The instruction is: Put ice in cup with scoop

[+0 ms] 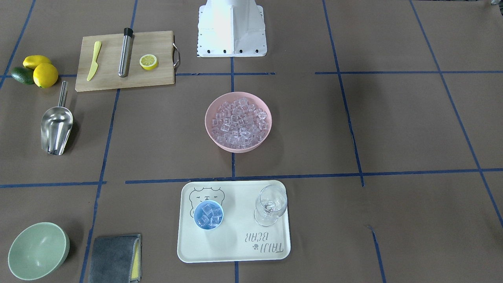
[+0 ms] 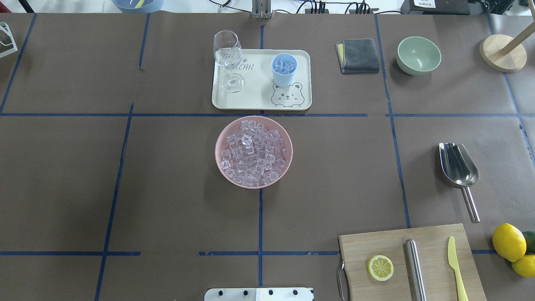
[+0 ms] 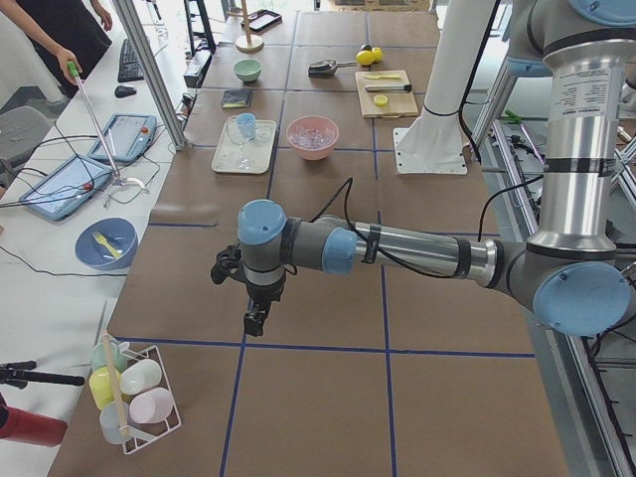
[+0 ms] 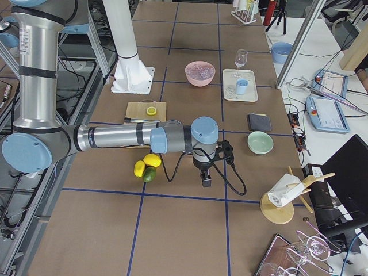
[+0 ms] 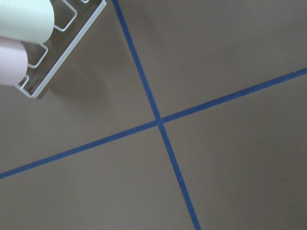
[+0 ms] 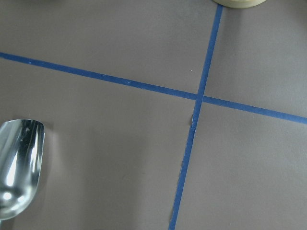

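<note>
Where the ice [image 1: 238,121] sat: heaped in the pink bowl [image 1: 210,134] mid-table, and several cubes were already in the cup [image 2: 284,80]!
Cup position: upright on the cream tray [image 1: 235,247], beside the wine glass [image 1: 271,204].
Scoop [image 1: 57,127]: lay flat, untouched, near the cutting board [image 1: 110,76], well apart from the bowl.
Left gripper [image 3: 256,320]: hovered above the table; fingers, cannot tell.
Right gripper [image 4: 206,179]: hovered near the lemons [image 4: 152,160]; fingers, cannot tell either.

Bright even overhead light; soft shadows; glare on scoop [image 1: 57,129].
</note>
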Tool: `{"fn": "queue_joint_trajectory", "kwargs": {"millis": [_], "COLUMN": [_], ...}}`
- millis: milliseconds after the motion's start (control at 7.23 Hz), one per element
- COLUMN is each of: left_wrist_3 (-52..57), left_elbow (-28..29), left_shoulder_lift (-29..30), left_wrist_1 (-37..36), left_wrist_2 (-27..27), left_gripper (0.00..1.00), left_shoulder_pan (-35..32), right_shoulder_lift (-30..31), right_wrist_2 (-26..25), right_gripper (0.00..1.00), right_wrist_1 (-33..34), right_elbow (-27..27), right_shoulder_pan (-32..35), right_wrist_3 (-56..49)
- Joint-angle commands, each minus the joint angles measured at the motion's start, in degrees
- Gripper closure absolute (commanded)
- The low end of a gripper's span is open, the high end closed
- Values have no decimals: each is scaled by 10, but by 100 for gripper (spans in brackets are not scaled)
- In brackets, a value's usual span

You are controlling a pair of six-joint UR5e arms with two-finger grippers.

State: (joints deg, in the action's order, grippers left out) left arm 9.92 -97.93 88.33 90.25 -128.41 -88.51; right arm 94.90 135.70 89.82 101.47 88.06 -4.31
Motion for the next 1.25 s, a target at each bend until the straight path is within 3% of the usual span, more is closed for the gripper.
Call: {"fn": "queue_joint_trajectory", "kwargs": {"millis": [0, 277, 1107], "left_wrist_3": [0, -1, -8], "left_elbow": [11, 10, 12], "left_shoulder_lift": [-10, -10, -3], "left_wrist_1": [-12, -11, -17], "left_wrist_2": [-12, -50, -49], "left_gripper": [0, 0, 0], "left_shoulder_pan": [-13, -12, -17], "right_shoulder_lift": [-6, -5, -8], "right_wrist_2": [31, 42, 78], "right_gripper": [0, 0, 0], "right_wrist_1": [3, 4, 3], "right_elbow": [-7, -13, -44], "right_shoulder_pan": [1, 2, 16], "right_wrist_3": [35, 36, 37]}}
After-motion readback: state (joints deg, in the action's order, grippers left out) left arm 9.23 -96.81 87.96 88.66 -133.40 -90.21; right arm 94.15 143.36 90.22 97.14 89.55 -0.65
